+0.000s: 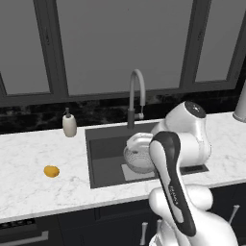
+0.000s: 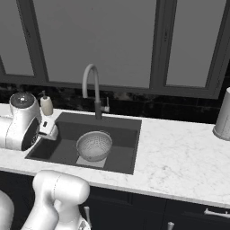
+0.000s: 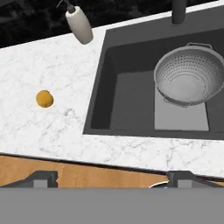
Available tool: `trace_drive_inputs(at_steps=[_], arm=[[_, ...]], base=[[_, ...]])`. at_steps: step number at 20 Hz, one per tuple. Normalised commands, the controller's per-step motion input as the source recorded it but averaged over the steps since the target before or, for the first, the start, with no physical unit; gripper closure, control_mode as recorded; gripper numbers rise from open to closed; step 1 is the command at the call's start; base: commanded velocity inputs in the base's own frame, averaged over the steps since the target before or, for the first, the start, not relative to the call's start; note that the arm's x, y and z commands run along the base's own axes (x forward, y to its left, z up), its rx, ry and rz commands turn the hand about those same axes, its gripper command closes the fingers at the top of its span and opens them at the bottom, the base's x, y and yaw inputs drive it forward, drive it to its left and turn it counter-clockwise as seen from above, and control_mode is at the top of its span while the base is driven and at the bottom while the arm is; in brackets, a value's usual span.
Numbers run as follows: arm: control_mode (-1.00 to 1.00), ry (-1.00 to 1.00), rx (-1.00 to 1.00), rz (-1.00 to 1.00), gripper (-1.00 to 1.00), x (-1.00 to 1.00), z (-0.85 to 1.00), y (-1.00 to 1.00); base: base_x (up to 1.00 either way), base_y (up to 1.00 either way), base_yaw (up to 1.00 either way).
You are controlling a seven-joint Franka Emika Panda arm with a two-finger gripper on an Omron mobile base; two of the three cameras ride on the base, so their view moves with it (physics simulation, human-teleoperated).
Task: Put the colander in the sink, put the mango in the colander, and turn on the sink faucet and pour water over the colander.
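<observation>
Marble counter (image 3: 52, 127) holds mango (image 3: 44, 98); colander (image 3: 189, 81) in sink (image 3: 109, 92); hand (image 3: 111, 177) open, empty.

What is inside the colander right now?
Nothing: the colander sits empty in the sink, its holed bottom bare. The mango lies on the counter left of the sink. The sink floor under the colander is covered.

White marble counter (image 1: 29, 144), dark-framed windows (image 1: 120, 43), black backsplash (image 2: 157, 105), dark cabinets (image 2: 134, 211) w/ handles.

White marble counter (image 1: 29, 192) holds a recessed sink (image 1: 103, 158). Mango (image 1: 51, 171) lies left of it. Soap bottle (image 1: 69, 125) stands at far left.
</observation>
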Motion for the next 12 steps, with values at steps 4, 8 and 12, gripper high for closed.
trace_drive_inputs(at_steps=[4,8,12], arm=[[-1.0,-0.03,-0.03,0.19,-1.0,-0.2,0.13,0.98],[-1.0,0.01,-0.05,0.19,-1.0,-0.05,0.0,1.0],[-1.0,0.07,-0.05,0.22,-1.0,0.0,-0.01,1.0]], base=[[0.0,0.0,0.0],[0.0,0.0,0.0],[0.0,0.0,0.0]])
